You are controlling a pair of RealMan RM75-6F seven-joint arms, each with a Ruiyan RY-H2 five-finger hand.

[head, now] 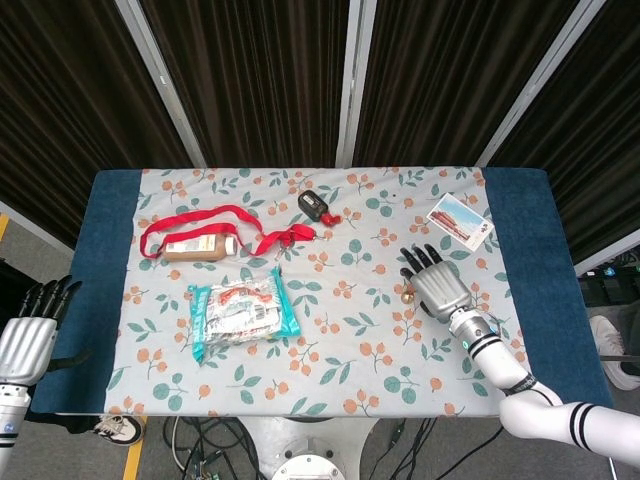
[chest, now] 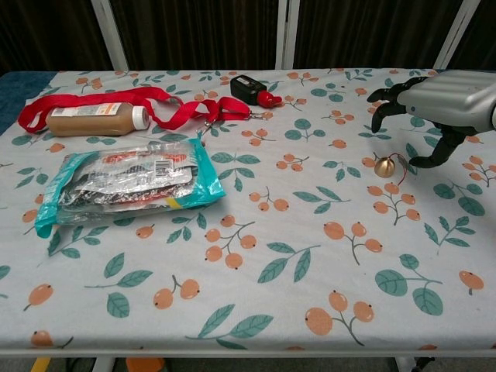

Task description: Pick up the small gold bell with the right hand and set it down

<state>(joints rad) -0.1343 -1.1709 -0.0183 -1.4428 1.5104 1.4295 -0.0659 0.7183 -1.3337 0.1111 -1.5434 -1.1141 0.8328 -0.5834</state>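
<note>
The right hand (head: 436, 285) is hovering close to the small gold bell (chest: 384, 167), fingers spread and curved, holding nothing. The bell is lying on the worktop (chest: 310, 256), on the floral cloth, beside the hand. The left hand (head: 28, 338) is hanging open beside the worktop's left edge

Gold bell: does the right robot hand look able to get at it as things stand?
Probably yes. The right robot hand hovers open beside the gold bell, with bare tablecloth around it.
</note>
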